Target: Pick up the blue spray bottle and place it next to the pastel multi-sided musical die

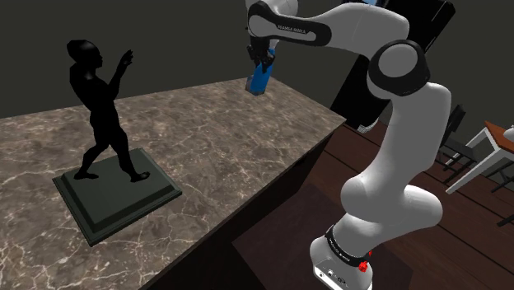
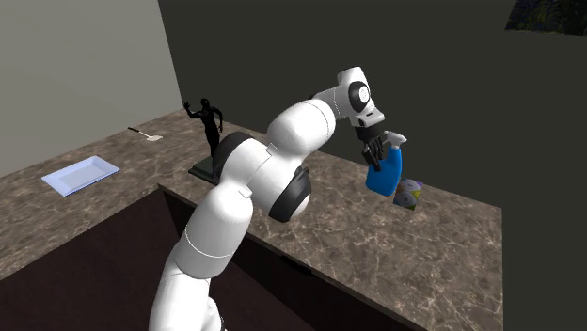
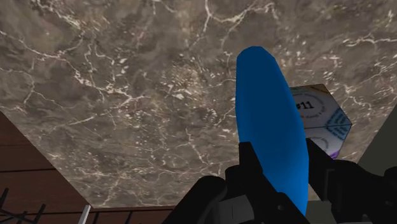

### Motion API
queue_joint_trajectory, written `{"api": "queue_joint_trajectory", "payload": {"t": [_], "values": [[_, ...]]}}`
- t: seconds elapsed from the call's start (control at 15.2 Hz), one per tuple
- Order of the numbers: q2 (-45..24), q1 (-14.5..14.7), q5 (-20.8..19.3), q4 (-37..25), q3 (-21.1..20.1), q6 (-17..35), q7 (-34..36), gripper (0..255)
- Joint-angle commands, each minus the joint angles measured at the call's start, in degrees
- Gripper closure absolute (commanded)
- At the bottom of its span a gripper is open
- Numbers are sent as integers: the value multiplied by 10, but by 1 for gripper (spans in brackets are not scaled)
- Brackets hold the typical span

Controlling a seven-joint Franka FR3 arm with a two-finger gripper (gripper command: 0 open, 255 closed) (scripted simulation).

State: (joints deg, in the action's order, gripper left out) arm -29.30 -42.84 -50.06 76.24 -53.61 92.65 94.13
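Observation:
My black gripper (image 2: 376, 152) is shut on the blue spray bottle (image 2: 386, 174) and holds it in the air above the brown marble counter (image 2: 310, 221). In the shoulder view the spray bottle (image 1: 260, 78) hangs below the gripper (image 1: 263, 59) near the counter's far corner. The wrist view has the spray bottle (image 3: 270, 127) clasped between both fingers (image 3: 249, 162). The pastel multi-sided die (image 3: 321, 121) lies on the counter just beyond and beside the bottle. From the second exterior view the die (image 2: 408, 196) sits close to the bottle's lower right.
A black figurine (image 1: 103, 111) stands on a dark square base (image 1: 115, 198) at the shoulder view's left. A pale blue tray (image 2: 80, 175) and a small utensil (image 2: 146, 135) lie far off on the counter. Chairs and a table (image 1: 486, 152) stand beyond the arm.

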Motion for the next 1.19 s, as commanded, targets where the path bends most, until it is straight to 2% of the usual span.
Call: {"api": "queue_joint_trajectory", "payload": {"t": [0.0,0.46,0.92,0.99,1.12], "values": [[1,-6,0,17,0,14,8,255],[-3,-19,-8,65,3,54,33,255],[-3,-19,-8,65,3,54,33,255],[-3,-19,-8,65,3,54,33,0],[-3,-19,-8,65,3,54,33,0]]}}
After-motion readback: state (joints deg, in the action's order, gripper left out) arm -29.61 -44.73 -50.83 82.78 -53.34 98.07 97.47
